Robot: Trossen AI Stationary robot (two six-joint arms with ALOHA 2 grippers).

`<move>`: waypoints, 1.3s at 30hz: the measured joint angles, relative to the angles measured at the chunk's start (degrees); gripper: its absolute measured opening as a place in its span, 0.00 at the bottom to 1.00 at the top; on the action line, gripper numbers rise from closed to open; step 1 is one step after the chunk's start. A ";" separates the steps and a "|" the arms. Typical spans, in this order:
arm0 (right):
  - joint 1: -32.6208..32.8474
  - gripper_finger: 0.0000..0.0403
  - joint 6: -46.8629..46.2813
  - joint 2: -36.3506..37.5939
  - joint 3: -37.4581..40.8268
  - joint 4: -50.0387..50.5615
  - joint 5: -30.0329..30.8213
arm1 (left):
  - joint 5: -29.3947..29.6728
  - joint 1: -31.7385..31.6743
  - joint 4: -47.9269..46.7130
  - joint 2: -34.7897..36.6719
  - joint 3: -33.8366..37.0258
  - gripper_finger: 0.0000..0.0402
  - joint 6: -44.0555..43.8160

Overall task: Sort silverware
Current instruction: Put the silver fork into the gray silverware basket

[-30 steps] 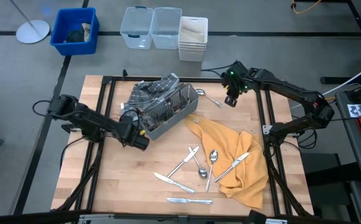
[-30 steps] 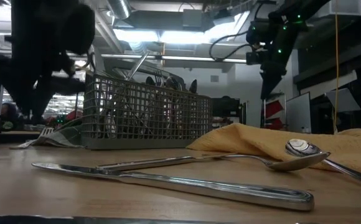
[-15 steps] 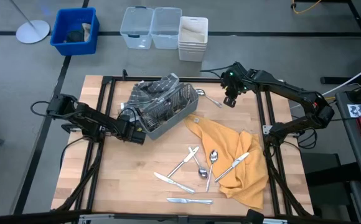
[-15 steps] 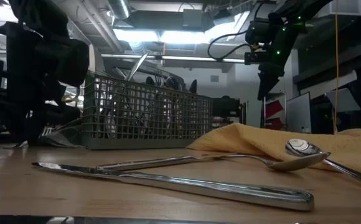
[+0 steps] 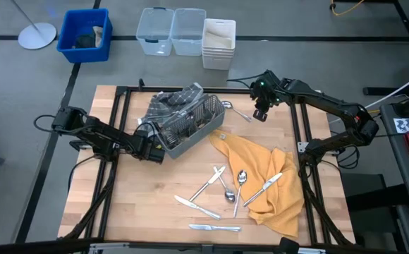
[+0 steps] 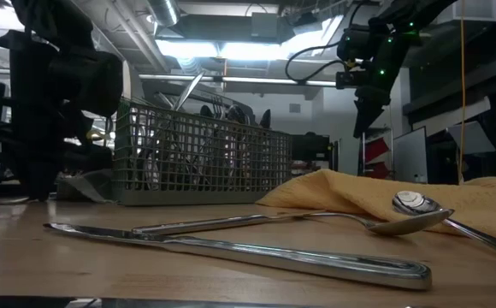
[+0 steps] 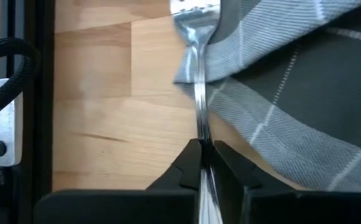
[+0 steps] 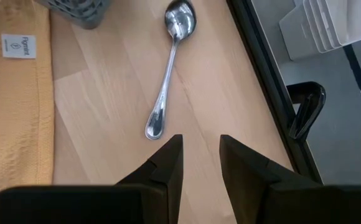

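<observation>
1. Silverware fork point(image 7: 198, 74): handle clamped between the left hand point(image 7: 203, 163) fingers, tines ahead on the grey cloth point(image 7: 305, 93); judged gripped for lifting.
2. Right hand point(image 8: 199, 163): released, poised just short of one spoon point(image 8: 170, 65); judged next pick.
3. Count: eight pieces beyond the caddy point(image 5: 190, 125), on the table point(image 5: 120, 204).

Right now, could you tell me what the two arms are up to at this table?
They are sorting silverware. The left gripper is shut on a fork lying partly on the grey cloth beside the caddy. The right gripper hovers open above a spoon near the table's far edge. More pieces lie around the yellow cloth.
</observation>
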State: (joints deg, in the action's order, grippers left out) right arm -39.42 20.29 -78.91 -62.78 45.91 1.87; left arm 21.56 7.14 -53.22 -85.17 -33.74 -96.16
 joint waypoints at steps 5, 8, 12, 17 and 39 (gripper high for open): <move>0.00 0.27 -0.02 0.00 0.00 0.02 0.00 | -0.83 0.00 -0.68 2.54 0.33 0.03 0.80; 0.00 0.27 -0.02 0.00 0.00 0.04 0.00 | -2.59 0.00 -2.36 5.94 0.37 0.02 0.86; 0.00 0.27 -0.02 0.00 0.00 0.04 0.00 | -2.75 0.08 -5.91 11.81 0.35 0.01 0.57; 0.02 0.27 -0.02 0.00 0.00 0.04 0.00 | -2.44 1.05 -6.55 19.41 0.31 0.01 1.22; 0.00 0.27 -0.02 0.00 -0.04 0.07 0.00 | 11.64 7.17 -5.61 44.10 0.15 0.02 0.68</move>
State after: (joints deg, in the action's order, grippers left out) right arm -39.42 20.27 -78.91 -62.83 45.98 1.87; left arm 33.20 14.30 -58.83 -41.07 -33.58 -95.48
